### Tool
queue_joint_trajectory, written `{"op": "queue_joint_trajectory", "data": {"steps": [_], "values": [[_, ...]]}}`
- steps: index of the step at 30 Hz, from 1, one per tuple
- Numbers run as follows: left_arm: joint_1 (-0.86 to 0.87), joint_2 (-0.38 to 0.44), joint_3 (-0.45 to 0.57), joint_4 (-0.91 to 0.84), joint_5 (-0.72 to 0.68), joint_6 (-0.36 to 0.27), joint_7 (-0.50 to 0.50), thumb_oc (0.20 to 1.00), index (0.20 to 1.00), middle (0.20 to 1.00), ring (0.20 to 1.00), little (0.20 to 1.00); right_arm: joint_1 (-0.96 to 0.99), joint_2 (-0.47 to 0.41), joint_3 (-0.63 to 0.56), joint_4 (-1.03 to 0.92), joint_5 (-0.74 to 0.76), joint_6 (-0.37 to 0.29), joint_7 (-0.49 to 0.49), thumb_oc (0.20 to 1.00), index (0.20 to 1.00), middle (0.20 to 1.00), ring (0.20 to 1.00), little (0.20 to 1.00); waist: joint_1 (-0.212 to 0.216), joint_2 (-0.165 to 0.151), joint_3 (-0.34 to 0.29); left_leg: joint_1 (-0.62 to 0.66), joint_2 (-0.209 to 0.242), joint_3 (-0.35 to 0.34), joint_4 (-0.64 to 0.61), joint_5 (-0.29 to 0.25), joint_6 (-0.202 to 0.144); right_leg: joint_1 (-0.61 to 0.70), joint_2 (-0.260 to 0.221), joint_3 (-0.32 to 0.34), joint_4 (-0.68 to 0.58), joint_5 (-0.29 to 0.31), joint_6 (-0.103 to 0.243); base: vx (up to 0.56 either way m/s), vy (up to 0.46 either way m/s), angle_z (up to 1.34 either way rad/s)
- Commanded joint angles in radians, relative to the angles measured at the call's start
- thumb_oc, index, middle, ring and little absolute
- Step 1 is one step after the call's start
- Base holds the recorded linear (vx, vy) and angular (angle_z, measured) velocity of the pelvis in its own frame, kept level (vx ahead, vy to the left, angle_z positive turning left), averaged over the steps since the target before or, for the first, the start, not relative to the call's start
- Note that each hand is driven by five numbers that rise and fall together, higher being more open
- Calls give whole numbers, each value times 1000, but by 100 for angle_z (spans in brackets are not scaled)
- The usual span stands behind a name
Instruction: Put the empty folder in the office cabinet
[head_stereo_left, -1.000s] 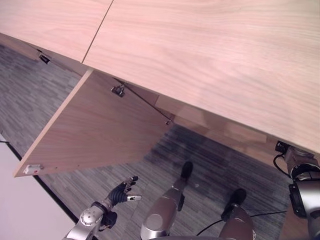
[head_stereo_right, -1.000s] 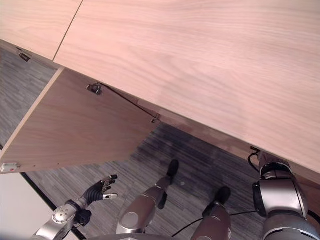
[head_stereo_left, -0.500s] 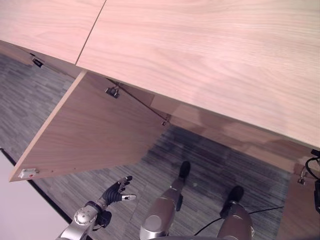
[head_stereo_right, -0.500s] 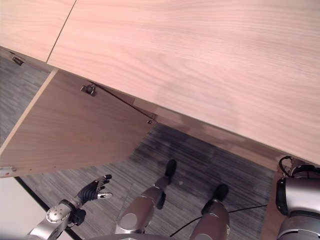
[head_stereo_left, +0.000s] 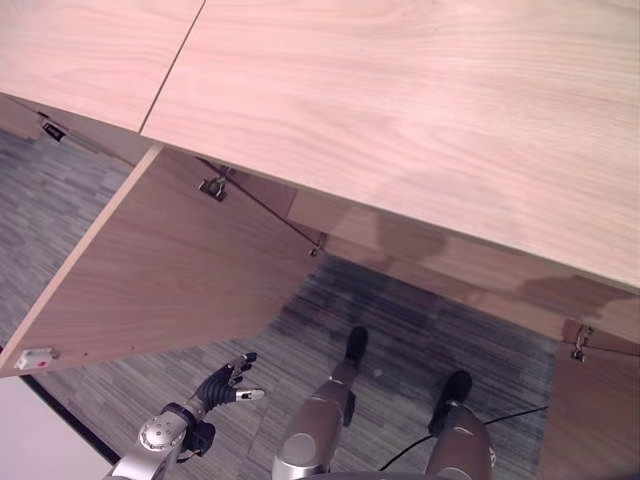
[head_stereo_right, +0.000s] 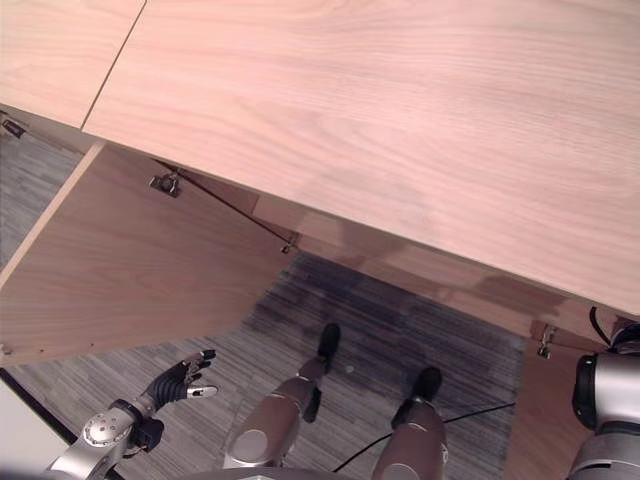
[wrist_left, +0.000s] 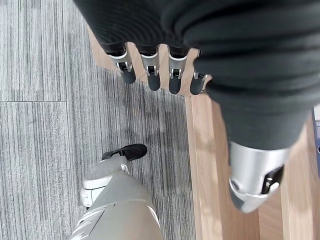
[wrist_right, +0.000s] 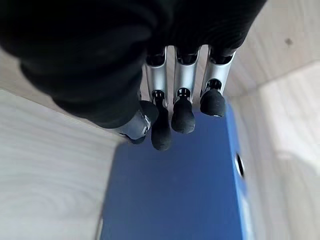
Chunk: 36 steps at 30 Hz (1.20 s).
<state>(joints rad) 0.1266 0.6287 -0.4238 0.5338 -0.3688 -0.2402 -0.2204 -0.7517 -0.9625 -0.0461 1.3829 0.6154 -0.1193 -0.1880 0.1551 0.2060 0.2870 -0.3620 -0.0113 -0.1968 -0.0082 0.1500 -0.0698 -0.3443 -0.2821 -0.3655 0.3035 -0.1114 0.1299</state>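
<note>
A blue folder with a round finger hole in its spine lies inside the pale wood cabinet. My right hand hovers just over the folder's far end, fingers straight and thumb alongside them, gripping nothing. The right arm goes in under the cabinet's wooden top. My left hand hangs low at the left above the carpet, below the open left door. Its fingers are relaxed and empty.
The left door swings out wide over the grey carpet, its hinge up by the cabinet edge. A second open door stands at the lower right. A light panel sits at the lower left corner.
The camera has shifted, so the cabinet sits further left and the right door shows. My right arm has left the left eye view on the right. The left hand stays low.
</note>
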Motion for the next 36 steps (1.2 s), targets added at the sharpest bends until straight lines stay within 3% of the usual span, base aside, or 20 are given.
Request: {"op": "queue_joint_trajectory", "data": {"steps": [1, 5, 6, 7, 9, 10, 13, 18, 19, 24, 28, 36], "values": [[23, -8, 36, 28, -24, -14, 13, 1000, 1000, 1000, 1000, 1000, 21, 0, 20, -73, 67, -57, 18, 200, 200, 200, 200, 200, 26, -25, -18, 64, 32, -48, -11, -143, -36, 53, 0, 54, -29, 3, 45, 0, 0, 0], [31, -27, 66, 36, -30, -5, 17, 1000, 1000, 1000, 1000, 1000, 93, 99, -4, -183, 100, -87, 34, 200, 200, 200, 200, 200, 16, -35, -24, 71, 38, -50, -11, -143, -38, 70, 4, 53, -40, 8, 46, 0, 0, 0], [41, -37, 82, 42, -32, -2, 17, 1000, 1000, 1000, 1000, 1000, 169, 170, -28, -269, 115, -104, 42, 200, 200, 200, 200, 200, 8, -49, -28, 79, 39, -52, -11, -144, -38, 85, 8, 49, -50, 11, 45, 0, 0, 0], [41, -36, 82, 42, -32, -2, 17, 1000, 1000, 1000, 1000, 1000, 171, 170, -29, -271, 114, -103, 42, 200, 200, 200, 200, 200, 9, -50, -29, 79, 39, -52, -11, -144, -38, 85, 8, 48, -51, 11, 45, 0, 0, 0], [56, -56, 113, 57, -30, 6, 19, 1000, 1000, 1000, 1000, 1000, 278, 251, -48, -399, 111, -118, 61, 200, 200, 200, 200, 200, -4, -64, -34, 91, 43, -51, -13, -144, -39, 105, 12, 43, -62, 18, 45, 22, -10, 0], [76, -75, 149, 75, -15, 13, 20, 1000, 1000, 1000, 1000, 1000, 419, 335, -56, -577, 79, -127, 81, 200, 200, 200, 200, 200, -19, -85, -42, 106, 46, -50, -17, -145, -40, 129, 16, 36, -81, 26, 45, 68, -23, -1], [103, -104, 196, 117, 21, 23, 22, 1000, 1000, 1000, 1000, 1000, 632, 424, -63, -820, 8, -129, 119, 200, 200, 200, 200, 200, -41, -116, -67, 143, 55, -48, -29, -146, -41, 175, 22, 20, -116, 35, 46, 79, -6, 0], [121, -133, 225, 158, 60, 27, 24, 1000, 1000, 1000, 1000, 1000, 762, 493, -50, -917, -43, -121, 156, 200, 200, 200, 200, 200, -60, -139, -94, 182, 56, -48, -42, -141, -40, 226, 30, 4, -155, 54, 46, 70, 24, -5], [134, -163, 252, 200, 86, 32, 29, 1000, 1000, 1000, 1000, 1000, 852, 545, -21, -965, -69, -109, 201, 200, 200, 200, 200, 200, -74, -156, -122, 223, 62, -37, -54, -142, -42, 267, 39, 2, -187, 64, 48, 69, 59, -2], [133, -206, 279, 270, 108, 33, 53, 1000, 1000, 1000, 1000, 1000, 906, 599, 53, -915, -113, -84, 236, 200, 200, 200, 200, 200, -87, -175, -152, 268, 65, -10, -62, -149, -41, 314, 48, 9, -226, 82, 54, 31, 92, -12], [115, -248, 285, 341, 136, 36, 75, 1000, 1000, 1000, 1000, 1000, 909, 628, 161, -752, -265, -44, 252, 200, 200, 200, 200, 200, -94, -194, -188, 319, 58, 16, -68, -164, -31, 354, 46, 25, -247, 102, 63, -2, 97, -18], [77, -289, 303, 430, 117, 49, 107, 1000, 1000, 1000, 1000, 1000, 839, 692, 201, -430, -335, 7, 237, 200, 200, 200, 200, 200, -92, -208, -208, 389, 44, 55, -61, -188, -2, 367, 33, 67, -202, 121, 78, -28, 81, -18]]}}
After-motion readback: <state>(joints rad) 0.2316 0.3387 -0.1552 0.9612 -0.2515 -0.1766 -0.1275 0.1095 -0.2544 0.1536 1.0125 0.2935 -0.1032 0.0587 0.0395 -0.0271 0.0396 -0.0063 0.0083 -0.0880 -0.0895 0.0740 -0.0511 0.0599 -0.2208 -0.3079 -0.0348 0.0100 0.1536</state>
